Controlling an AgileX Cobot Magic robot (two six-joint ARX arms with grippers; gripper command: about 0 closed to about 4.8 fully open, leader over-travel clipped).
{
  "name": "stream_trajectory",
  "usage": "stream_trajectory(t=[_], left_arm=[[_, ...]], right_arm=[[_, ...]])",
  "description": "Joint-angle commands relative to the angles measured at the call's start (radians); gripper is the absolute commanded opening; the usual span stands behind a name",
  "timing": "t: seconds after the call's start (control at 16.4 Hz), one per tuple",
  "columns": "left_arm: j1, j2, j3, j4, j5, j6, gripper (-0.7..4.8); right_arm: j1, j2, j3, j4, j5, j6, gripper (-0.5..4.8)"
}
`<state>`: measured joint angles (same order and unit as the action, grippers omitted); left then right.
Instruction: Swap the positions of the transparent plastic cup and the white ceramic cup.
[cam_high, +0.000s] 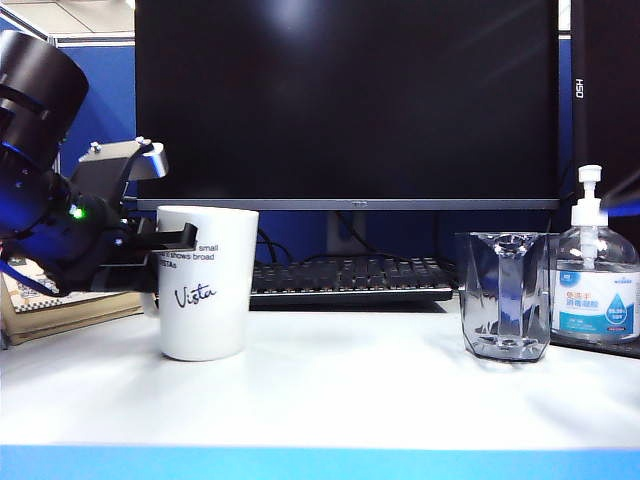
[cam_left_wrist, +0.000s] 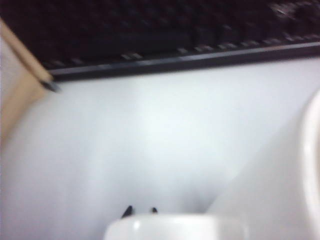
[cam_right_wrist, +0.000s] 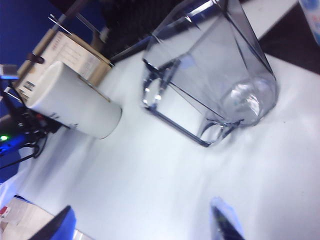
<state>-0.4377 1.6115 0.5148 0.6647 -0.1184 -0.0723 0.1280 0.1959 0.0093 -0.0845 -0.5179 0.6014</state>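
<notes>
The white ceramic cup (cam_high: 207, 282) with black "Vista" script stands on the left of the white table (cam_high: 340, 400). My left gripper (cam_high: 172, 240) reaches in from the left at the cup's upper side. In the left wrist view the left gripper (cam_left_wrist: 140, 211) is shut on the cup's white handle (cam_left_wrist: 175, 227), with only two dark fingertips (cam_left_wrist: 127, 211) showing past it and the cup's body (cam_left_wrist: 305, 170) beside it. The transparent plastic cup (cam_high: 507, 295) stands on the right, upright. My right gripper (cam_right_wrist: 142, 227) hangs open above the table, short of the transparent cup (cam_right_wrist: 210, 75), holding nothing.
A black keyboard (cam_high: 350, 275) lies behind the cups under a large dark monitor (cam_high: 345, 100). A clear pump sanitizer bottle (cam_high: 595, 285) stands just right of the transparent cup. A tan box (cam_high: 60, 310) sits at the far left edge.
</notes>
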Motion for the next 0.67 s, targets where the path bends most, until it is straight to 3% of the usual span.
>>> stream_trajectory(t=[0.06, 0.37, 0.67], left_arm=[[-0.001, 0.002, -0.002, -0.043, 0.01, 0.012, -0.06], [-0.001, 0.002, -0.002, -0.07, 0.006, 0.013, -0.06], [-0.001, 0.002, -0.003, -0.11, 0.002, 0.021, -0.06]], right_arm=[[0.015, 0.193, 0.001, 0.235, 0.001, -0.011, 3.47], [0.14, 0.648, 0.047, 0.593, 0.076, -0.077, 3.47], [0.149, 0.915, 0.212, 0.613, 0.075, -0.155, 3.47]])
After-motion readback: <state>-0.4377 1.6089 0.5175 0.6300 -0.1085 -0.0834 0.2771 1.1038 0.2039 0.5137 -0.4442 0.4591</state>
